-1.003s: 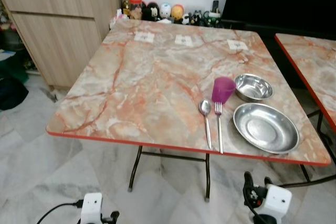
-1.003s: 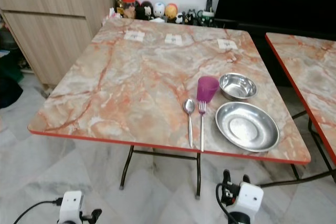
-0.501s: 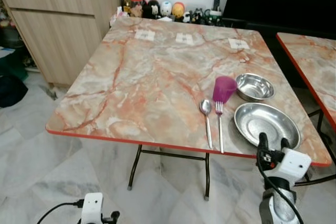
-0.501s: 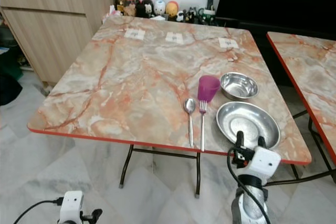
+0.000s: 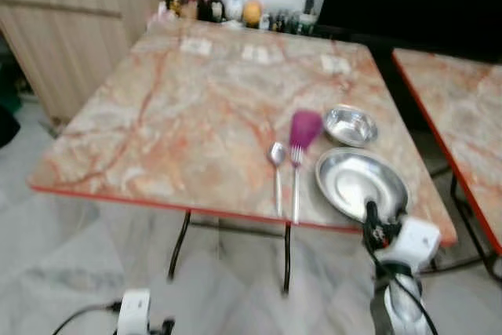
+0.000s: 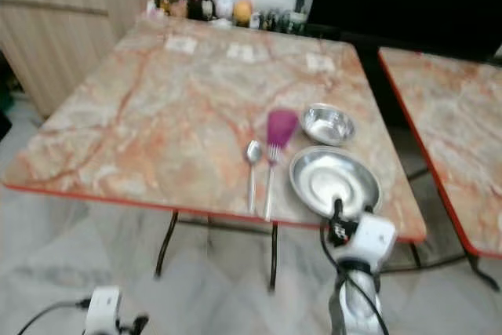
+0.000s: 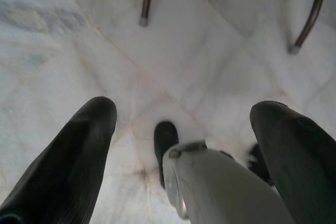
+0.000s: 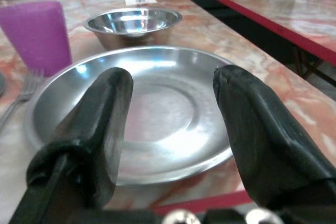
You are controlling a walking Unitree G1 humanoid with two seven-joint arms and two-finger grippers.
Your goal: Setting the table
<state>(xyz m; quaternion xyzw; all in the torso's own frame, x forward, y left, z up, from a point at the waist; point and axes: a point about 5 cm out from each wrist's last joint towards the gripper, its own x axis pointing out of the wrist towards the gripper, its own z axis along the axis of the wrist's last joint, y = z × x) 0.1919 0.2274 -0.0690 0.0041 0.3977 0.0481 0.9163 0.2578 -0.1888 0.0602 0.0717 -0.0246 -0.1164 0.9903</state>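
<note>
Purple cup (image 5: 303, 127), silver plate (image 5: 361, 183), orange-veined marble table (image 5: 172, 131)

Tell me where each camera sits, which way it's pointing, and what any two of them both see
Head stereo eyes: look forward and down at the marble table; right gripper raised at its near edge.
Left wrist: points down at the floor between open fingers.
Right wrist: at the table edge, looks across the steel plate between open fingers.
Shared: plate, steel bowl, purple cup.

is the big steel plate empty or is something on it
Empty. The right wrist view shows the wide round steel plate with a bare shiny surface; the open right gripper sits at its near rim.
</note>
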